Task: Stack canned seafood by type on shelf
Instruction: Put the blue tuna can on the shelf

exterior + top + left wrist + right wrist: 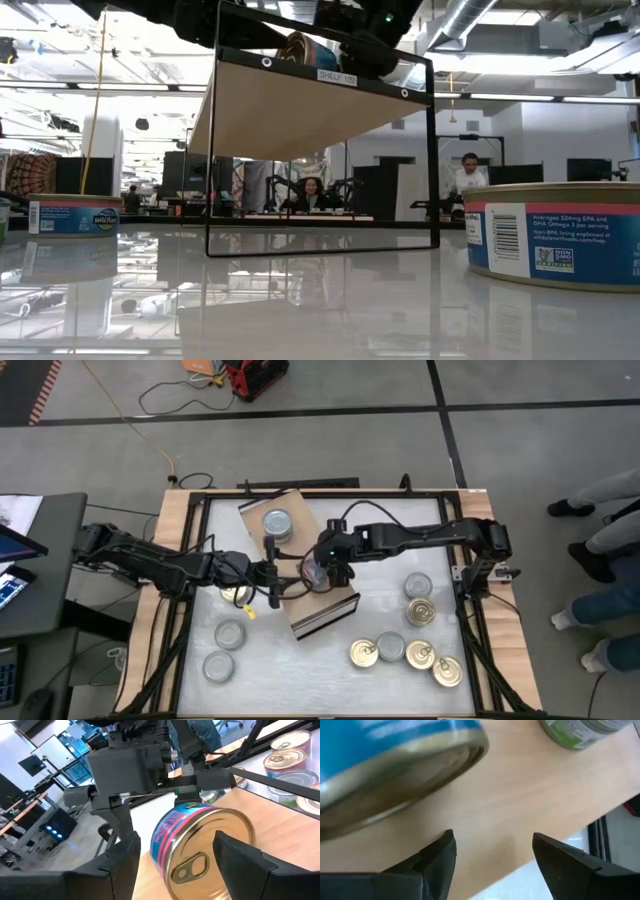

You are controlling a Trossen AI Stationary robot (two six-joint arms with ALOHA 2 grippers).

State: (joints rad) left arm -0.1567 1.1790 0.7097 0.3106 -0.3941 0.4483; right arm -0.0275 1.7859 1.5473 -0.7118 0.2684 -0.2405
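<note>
The shelf point(330, 608) is a light-wood board in the middle of the table, seen from below in the low view point(300, 110). A silver-topped tin point(277, 523) stands on its far end. A gold pull-tab tin point(205, 850) with a blue and pink label is tilted over the shelf between my two grippers point(315, 573). My left gripper point(177, 840) reaches in from the table's left, fingers on either side of this tin. My right gripper point(492, 840) is open just beyond it, over bare wood point(520, 795), with the tin's underside point(395, 765) ahead of its fingertips. My left gripper has the gold pull-tab tin between its two fingers, roughly level, from the table's left. One finger point(235, 855) lies against the tin's rim point(250, 832). The other side's contact lies outside the frame. The tin is tilted, top toward the wrist camera, underside raised off the wood.
Several gold-topped and silver-topped tins point(417, 586) stand on the white table right of the shelf point(419, 654), and two silver ones near the left front point(229, 633). In the low view, tins stand at both sides point(70, 215) point(555, 235). A person's legs point(600, 540) are beyond the table's right edge.
</note>
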